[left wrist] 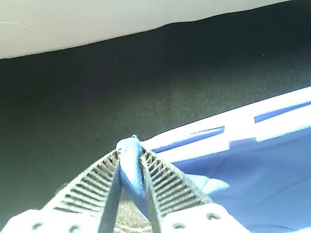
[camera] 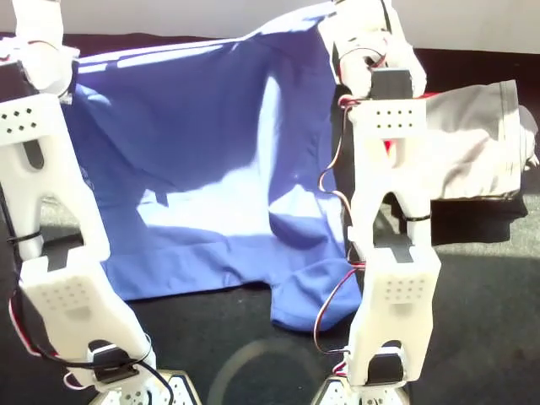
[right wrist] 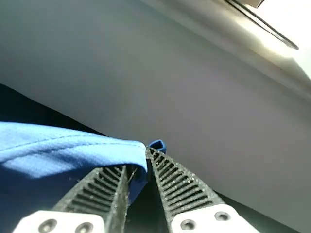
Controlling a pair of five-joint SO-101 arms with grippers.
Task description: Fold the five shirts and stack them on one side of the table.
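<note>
A blue shirt (camera: 202, 160) hangs spread between the two arms over the black table, its lower part resting on the cloth. My left gripper (left wrist: 130, 148) is shut on one far corner of the blue shirt (left wrist: 252, 165), at the back left of the table. My right gripper (right wrist: 146, 153) is shut on the other far corner of the blue shirt (right wrist: 58, 145), lifted near the back wall. A folded white shirt (camera: 472, 139) lies at the back right on top of a dark garment (camera: 472, 219).
The black table cloth (camera: 211, 346) lies bare in front of the blue shirt. Both white arm bodies (camera: 396, 253) stand in the foreground. A pale wall (right wrist: 194, 73) runs behind the table.
</note>
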